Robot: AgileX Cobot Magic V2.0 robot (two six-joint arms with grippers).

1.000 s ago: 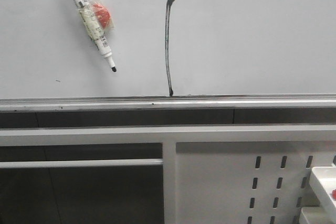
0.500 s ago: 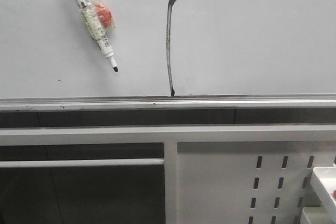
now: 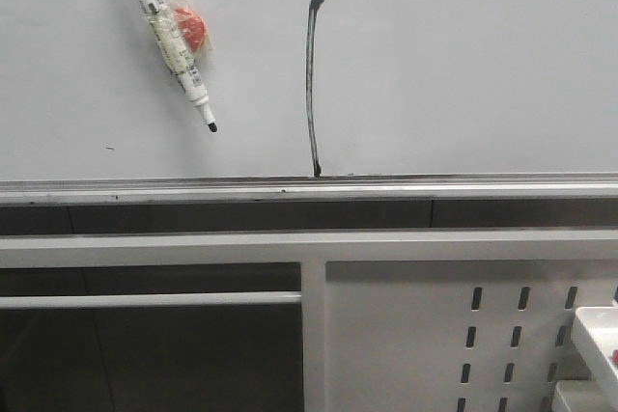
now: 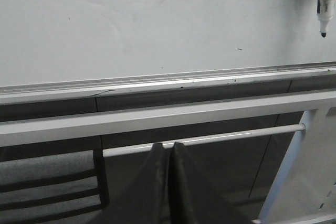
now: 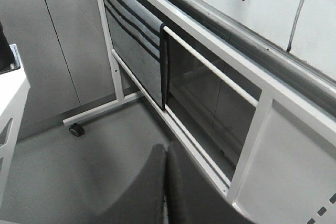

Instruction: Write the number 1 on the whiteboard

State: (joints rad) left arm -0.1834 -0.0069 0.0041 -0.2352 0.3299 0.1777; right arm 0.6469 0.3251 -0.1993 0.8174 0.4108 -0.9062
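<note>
The whiteboard point(image 3: 463, 65) fills the upper part of the front view, with a silver rail along its lower edge. On it stands the number 1 point(image 3: 311, 84), a long thin black stroke with a small flag at its top, reaching down to the rail; part of the stroke shows as number 1 point(image 5: 299, 11). A white marker point(image 3: 169, 41) with tape and a red piece hangs tilted on the board, left of the stroke, tip down, also marker point(image 4: 324, 3). My left gripper point(image 4: 168, 145) is shut and empty, low before the frame. My right gripper point(image 5: 166, 148) is shut, empty, above the floor.
Below the board runs a white metal frame point(image 3: 309, 248) with a thin crossbar point(image 3: 145, 301) and a perforated panel point(image 3: 502, 335) at the lower right. A white tray corner point(image 3: 594, 335) shows at the far right. A castor wheel point(image 5: 76, 129) sits on the grey floor.
The view has shifted very slightly; the marker and stroke sit a few pixels further right than one second ago. Nothing else differs.
</note>
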